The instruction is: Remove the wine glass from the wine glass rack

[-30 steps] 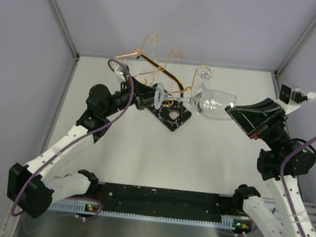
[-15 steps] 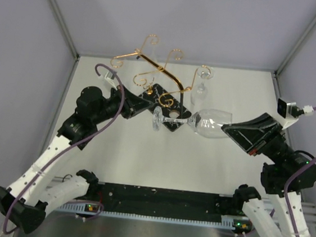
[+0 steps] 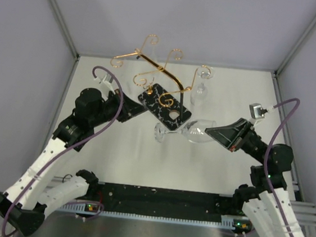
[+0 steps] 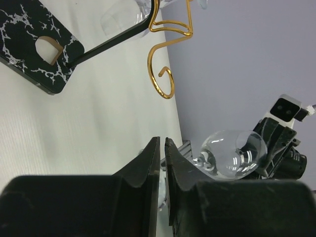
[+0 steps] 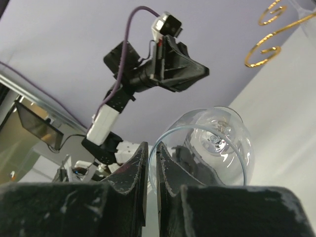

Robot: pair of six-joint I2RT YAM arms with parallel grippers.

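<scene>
Right jaws: pinching the wine glass (image 5: 212, 143) by the lip of its bowl. In the right wrist view, the rim runs into the narrow slot between my two fingers (image 5: 129, 173). One finger sits outside the bowl and one inside.

Wine glass (image 3: 197, 133): off the wine glass rack (image 3: 158, 101) and clear of all its gold arms. It lies sideways at the tip of my right arm (image 3: 232, 135), with the bowl toward my jaws and the foot pointing left toward the rack. From overhead the foot shows just beside the near corner of the black marbled base. I cannot tell whether they touch. In the left wrist view the glass (image 4: 232, 153) hangs against the purple wall with nothing under it.

Left jaws: pressed nearly together, only a thin slit between the fingers (image 4: 143, 168), nothing in it. They point over the white desk (image 4: 98, 113). The rack's base (image 4: 29, 49) and one gold scroll (image 4: 165, 81) lie beyond the tips, apart from them. From overhead my left arm (image 3: 99, 109) reaches toward the left edge of the base.

Rack: stands toward the far side of the desk (image 3: 114, 159). A second glass (image 3: 202, 83) is at its far right arm.
</scene>
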